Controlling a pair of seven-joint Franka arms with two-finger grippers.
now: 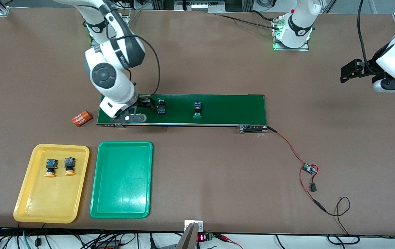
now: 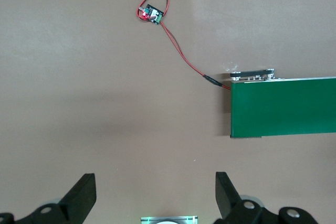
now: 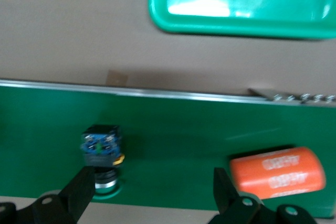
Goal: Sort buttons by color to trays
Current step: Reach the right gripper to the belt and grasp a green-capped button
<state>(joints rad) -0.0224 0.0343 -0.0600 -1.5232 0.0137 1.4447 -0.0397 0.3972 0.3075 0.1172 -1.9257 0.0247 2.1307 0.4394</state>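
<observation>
Two yellow-orange buttons (image 1: 49, 167) (image 1: 69, 166) lie in the yellow tray (image 1: 52, 199). The green tray (image 1: 121, 183) (image 3: 241, 3) beside it holds nothing. On the dark green belt (image 1: 232, 109) (image 3: 184, 124) lie two more buttons: one with a green cap (image 1: 197, 110), and one (image 1: 161, 106) (image 3: 101, 148) whose green cap shows in the right wrist view. My right gripper (image 1: 146, 103) (image 3: 153, 182) hangs open low over the belt. That button shows just inside one finger (image 3: 79, 192), and nothing is held between the fingers. My left gripper (image 1: 351, 71) (image 2: 155, 182) waits open over bare table.
An orange cylinder (image 3: 276, 174) lies on the belt beside my right gripper's other finger. Another orange cylinder (image 1: 81, 118) rests on the table off the belt's end. A red wire runs from the belt's other end to a small circuit board (image 1: 309, 168) (image 2: 151, 14).
</observation>
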